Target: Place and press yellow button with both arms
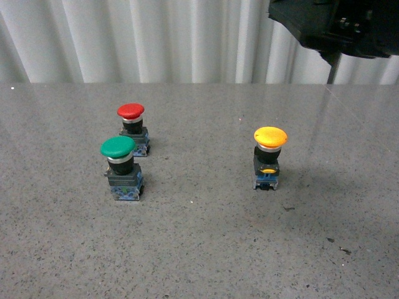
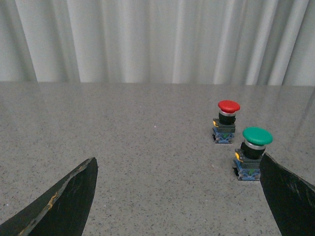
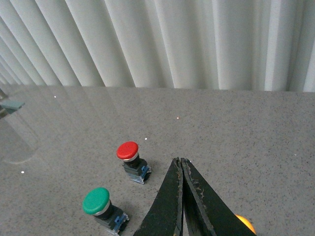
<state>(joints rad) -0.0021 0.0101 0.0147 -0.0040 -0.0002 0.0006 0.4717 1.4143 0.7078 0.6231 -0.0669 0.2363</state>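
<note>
Nearest in the front view, low in the frame: bare speckled grey tabletop (image 1: 199, 261), a few dark specks at lower right, plenty of open room.

Mid-frame, right of centre: the yellow button (image 1: 269, 157), upright on its bluish base, cap up, well apart from anything else and free on every side. Probably set alone like this so that an arm can come down on the cap without brushing a neighbour.

Mid-frame, left: the green button (image 1: 120, 167), and just behind it the red button (image 1: 133, 128), close together but seemingly not touching; a tight pair best left alone.

Upper right corner: bulky black housing of the right arm (image 1: 340, 25), raised above the table and over the far side of the yellow one.

In the right wrist view, the right gripper (image 3: 181, 164) closed tip to tip, nothing between the fingers, a sliver of yellow cap beneath near the bottom edge; likely closed to serve as a pressing point.

In the left wrist view, the left gripper (image 2: 179, 194) spread wide and empty, near the green button.

Farthest: white pleated curtain (image 1: 156, 37) along the table's far edge.
</note>
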